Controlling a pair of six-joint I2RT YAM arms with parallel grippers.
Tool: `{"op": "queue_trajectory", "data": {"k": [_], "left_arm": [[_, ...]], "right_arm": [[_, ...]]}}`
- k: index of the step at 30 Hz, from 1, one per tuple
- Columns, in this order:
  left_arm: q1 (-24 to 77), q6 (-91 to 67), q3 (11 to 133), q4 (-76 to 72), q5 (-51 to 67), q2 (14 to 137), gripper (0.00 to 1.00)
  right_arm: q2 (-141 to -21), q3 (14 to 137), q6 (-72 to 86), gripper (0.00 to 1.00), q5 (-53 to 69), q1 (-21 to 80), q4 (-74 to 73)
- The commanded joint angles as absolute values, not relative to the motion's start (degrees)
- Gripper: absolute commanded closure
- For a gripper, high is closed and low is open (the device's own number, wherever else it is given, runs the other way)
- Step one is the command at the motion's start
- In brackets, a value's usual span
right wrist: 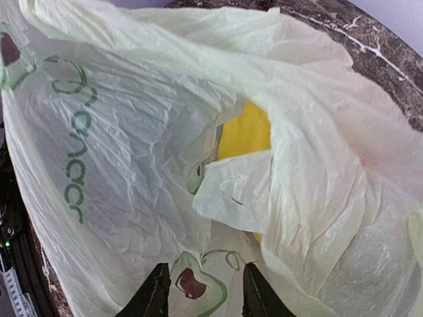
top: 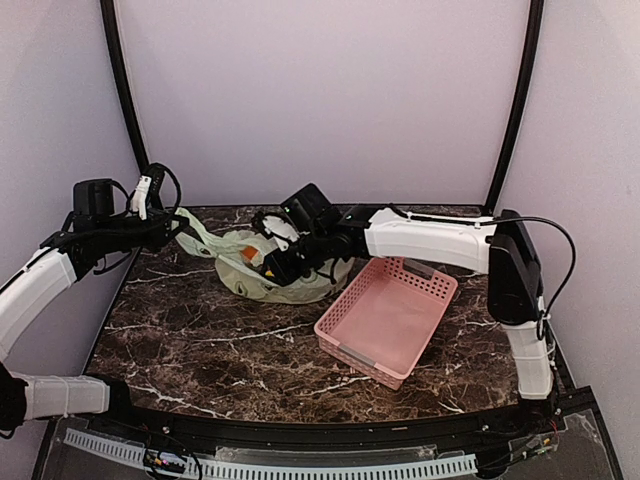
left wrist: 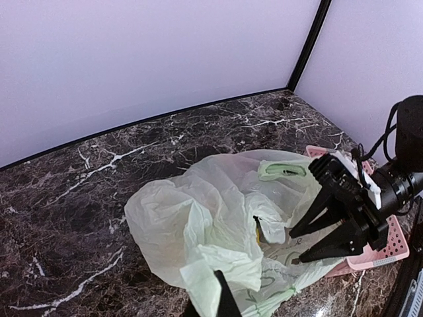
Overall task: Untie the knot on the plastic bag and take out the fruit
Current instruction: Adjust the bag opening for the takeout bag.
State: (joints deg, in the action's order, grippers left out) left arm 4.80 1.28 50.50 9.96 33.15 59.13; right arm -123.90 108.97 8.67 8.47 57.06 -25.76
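The left arm reaches in from the left edge of the dark, white-veined marble table (top: 200, 340), its forearm angled upward and its wrist turned inward toward the middle. The left gripper (left wrist: 221, 297) has its fingers pressed together on a strip of the thin, crinkly, pale yellow-green plastic bag (left wrist: 172, 218). It holds that strip raised and pulled out to the left of the heap.

The right arm stretches across from the right side, with its white forearm passing above the far corner of the pink slotted plastic basket (top: 390, 315). Its wrist tips down toward the bag. The right gripper (left wrist: 293, 247) has its fingers spread in a narrow V, with the tips at the folds beside the bag's mouth. From the right wrist view, film printed with a green-outlined avocado lies between them, and I cannot tell whether they pinch it.

The bag lies slumped at the middle rear of the table, just left of the basket. A yellow piece of fruit (right wrist: 246, 132) shows through the gap in its folds, still inside.
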Motion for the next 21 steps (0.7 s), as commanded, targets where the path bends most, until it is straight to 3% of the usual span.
{"op": "queue_trajectory", "data": {"k": [1, 9, 15, 21], "left_arm": [[5.12, 1.32, 49.55, 10.03, 30.06, 57.22, 0.99], [5.10, 1.25, 49.27, 9.32, 30.71, 57.15, 0.99], [5.11, 1.53, 48.81, 7.85, 35.24, 56.88, 0.99], [5.13, 1.41, 48.78, 7.41, 37.41, 57.05, 0.99]], "right_arm": [[-124.58, 103.66, 12.75, 0.66, 9.93, 59.28, -24.21], [-118.31, 98.39, 13.54, 0.65, 6.86, 59.52, -19.20], [-114.81, 98.44, 12.35, 0.46, 2.69, 59.50, -17.57], [-120.50, 107.09, 8.79, 0.36, -1.89, 59.32, -19.39]]}}
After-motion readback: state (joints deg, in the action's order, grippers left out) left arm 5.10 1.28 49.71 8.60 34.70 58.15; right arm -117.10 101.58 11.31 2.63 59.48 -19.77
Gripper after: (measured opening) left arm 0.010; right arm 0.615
